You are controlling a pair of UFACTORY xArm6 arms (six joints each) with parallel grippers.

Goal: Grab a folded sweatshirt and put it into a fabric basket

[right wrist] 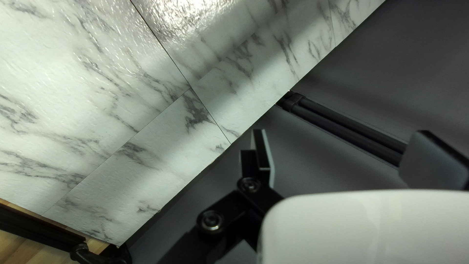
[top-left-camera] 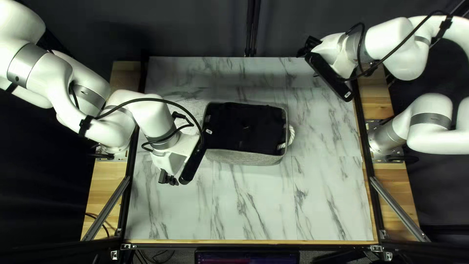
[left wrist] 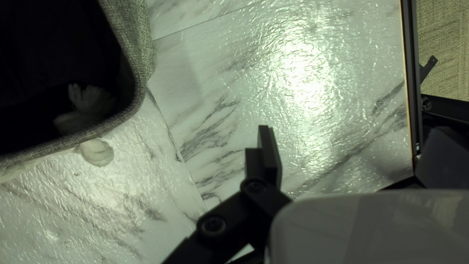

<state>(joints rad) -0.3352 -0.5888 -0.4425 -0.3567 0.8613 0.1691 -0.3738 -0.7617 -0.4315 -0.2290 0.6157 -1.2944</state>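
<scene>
Black cloth (top-left-camera: 245,128), seemingly the folded sweatshirt, fills much of the grey fabric basket (top-left-camera: 244,157). My left gripper (top-left-camera: 168,178) hangs over the table, off the basket's near left corner. The left wrist view shows this gripper (left wrist: 351,151) with its fingers apart and nothing between them, the basket's rim (left wrist: 128,105) to one side, and dark cloth (left wrist: 44,54) inside. My right gripper (top-left-camera: 308,46) is above the table's far edge, well away from the basket; in its wrist view this gripper (right wrist: 337,149) is open and holds nothing.
A white rope handle (top-left-camera: 291,135) sticks out from the basket's right side. Marble-patterned table (top-left-camera: 249,200) surrounds the basket. Black rails (top-left-camera: 364,129) run along the table's sides, and a dark curtain (top-left-camera: 195,29) hangs behind the far edge.
</scene>
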